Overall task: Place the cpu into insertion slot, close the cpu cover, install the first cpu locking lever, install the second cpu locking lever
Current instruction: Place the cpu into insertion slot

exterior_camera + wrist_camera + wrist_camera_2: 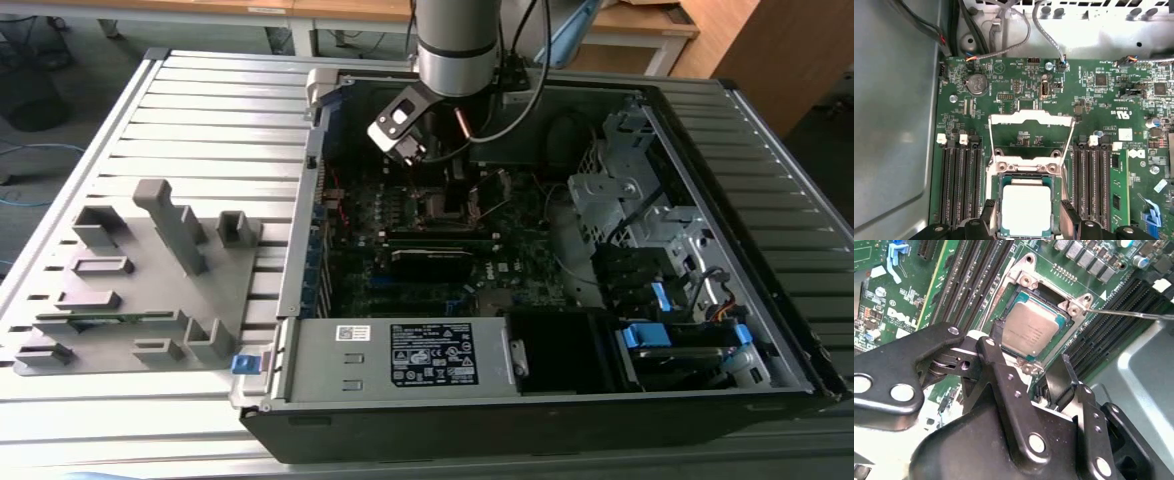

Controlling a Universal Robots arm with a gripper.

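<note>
The black gripper, spread wide and empty, is straddling the silver square cpu sitting in its dark insertion slot, silver cpu cover open.

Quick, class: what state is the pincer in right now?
Pincer: open, holding nothing, straddling the seated cpu.

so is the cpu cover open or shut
Open: the cpu cover is swung back off the insertion slot, leaving the cpu bare in it.
</note>
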